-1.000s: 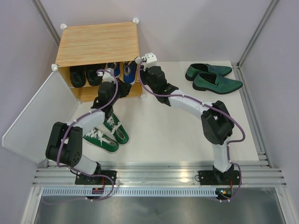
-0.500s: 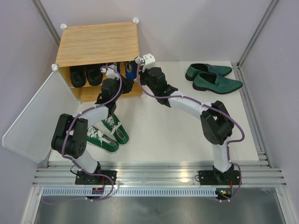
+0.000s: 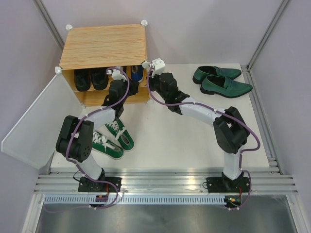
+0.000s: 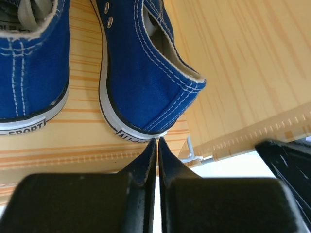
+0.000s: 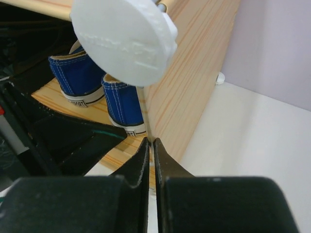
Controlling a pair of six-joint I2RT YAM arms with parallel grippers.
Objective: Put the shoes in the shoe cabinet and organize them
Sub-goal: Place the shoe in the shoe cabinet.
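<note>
The shoe cabinet (image 3: 104, 46) stands at the back left. On its upper shelf are black boots (image 3: 90, 79) and, to their right, the blue sneakers (image 3: 136, 73). My left gripper (image 4: 157, 141) is shut and empty, its tips against the heel of the right blue sneaker (image 4: 146, 73). My right gripper (image 5: 150, 141) is also shut, its tips at the front edge of the cabinet's right wall (image 5: 189, 87), under a white corner connector (image 5: 124, 36). Green sneakers (image 3: 112, 138) lie on the table by the left arm. Dark-green loafers (image 3: 221, 80) lie at the back right.
The cabinet's frosted door (image 3: 34, 124) hangs wide open to the left, reaching the table's front left. Both arms crowd the cabinet's front right corner. Grey walls close in the white table (image 3: 184, 141) behind and on both sides.
My left gripper moved slightly right at the upper shelf and shut behind the blue sneakers. The right gripper closed at the cabinet's front right edge. The cabinet shifted slightly right.
</note>
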